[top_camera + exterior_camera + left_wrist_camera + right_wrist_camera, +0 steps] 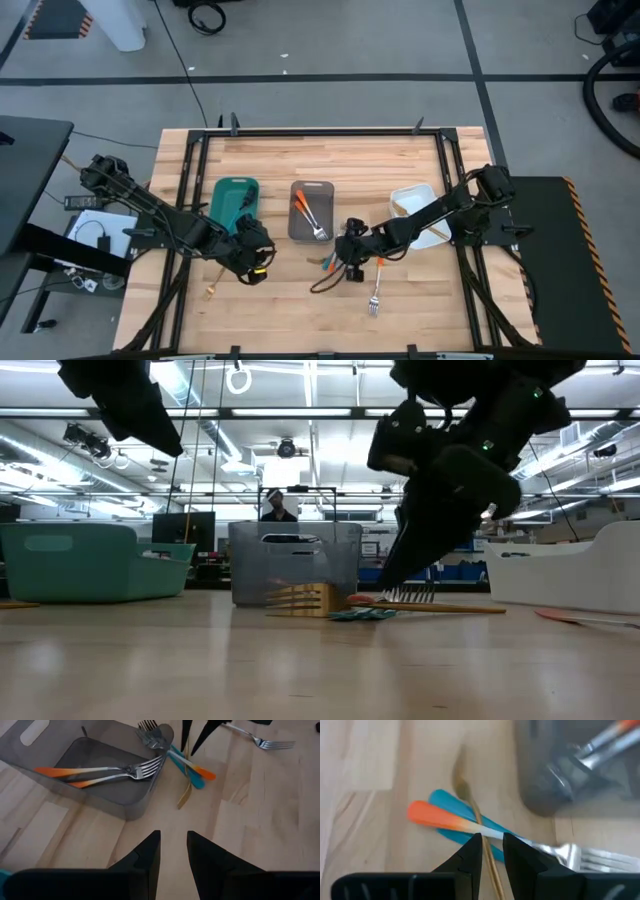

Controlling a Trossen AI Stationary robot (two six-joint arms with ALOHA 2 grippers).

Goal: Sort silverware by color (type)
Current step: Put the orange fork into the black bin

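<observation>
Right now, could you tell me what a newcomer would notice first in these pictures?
Probably the right claw, down over a crossed pile of loose cutlery: an orange-handled fork, a blue-handled piece and a gold one, lying on the wood just in front of the grey tray. That tray already holds two orange-handled forks, with the teal tray to its left.

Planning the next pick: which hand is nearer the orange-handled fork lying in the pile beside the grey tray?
Right. The right hand sits directly over the orange-handled fork, which lies crosswise to the fingers. The left hand waits apart, past the grey tray.
</observation>
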